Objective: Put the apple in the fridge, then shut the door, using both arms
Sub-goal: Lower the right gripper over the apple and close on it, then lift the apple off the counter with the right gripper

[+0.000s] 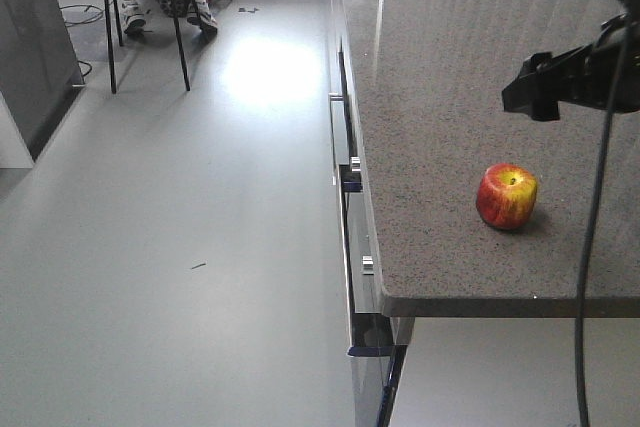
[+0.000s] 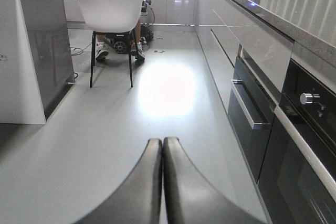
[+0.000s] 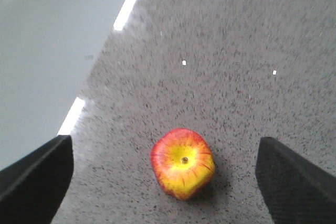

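Item: small red-yellow apple, upright on speckled grey stone surface; right fingers spread well above it w/o contact, not yet placed for grasp; left fingers pressed together, idle.

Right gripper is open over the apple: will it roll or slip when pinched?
Probably rolls little: the apple looks blocky and sits stem-up on the flat counter. Its glossy skin may slip, so grip its widest part.

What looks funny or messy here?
Not much. The apple sits upright and whole on the counter, near one edge, nothing spilled. The stray things are loose dark cables near the chair and a small dark scrap on the floor; I cannot tell what it is.
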